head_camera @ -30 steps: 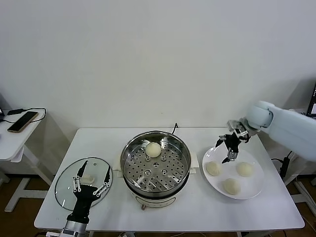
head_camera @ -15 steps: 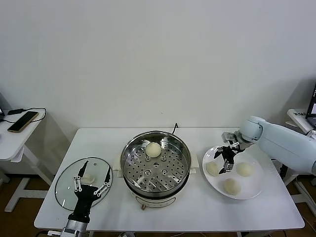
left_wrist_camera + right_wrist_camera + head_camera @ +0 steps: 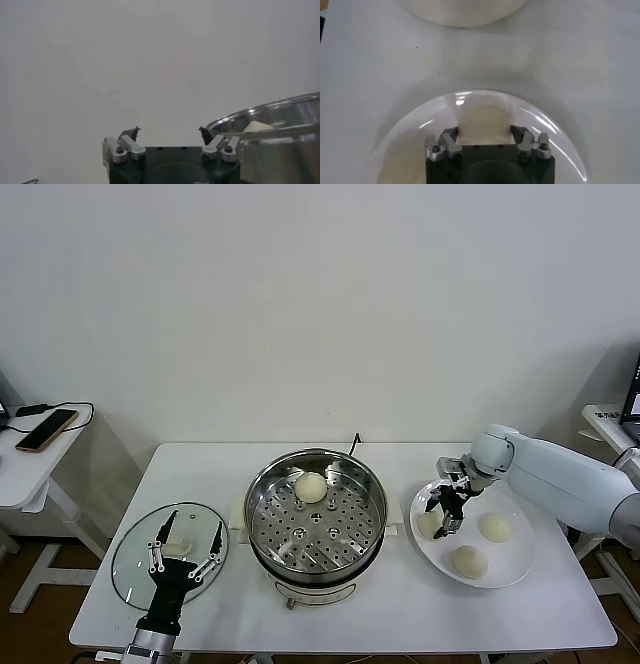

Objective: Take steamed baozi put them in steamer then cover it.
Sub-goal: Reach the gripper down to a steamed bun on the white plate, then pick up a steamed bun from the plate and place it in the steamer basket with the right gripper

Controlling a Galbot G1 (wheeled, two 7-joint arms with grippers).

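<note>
A: Four baozi: one in the steamer, three on the plate.

B: And the right gripper?

A: Its fingers bracket the nearest plate bun, touching both flanks; a grip looks likely. Soft, light dough, so squeeze gently at the widest part.

B: The left gripper?

A: Spread open above the single glass lid.

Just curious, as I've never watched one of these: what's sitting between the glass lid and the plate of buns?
The steamer, holding one bun, stands between the lid and the plate; bare tabletop fills the rest. The head view shows it.
</note>
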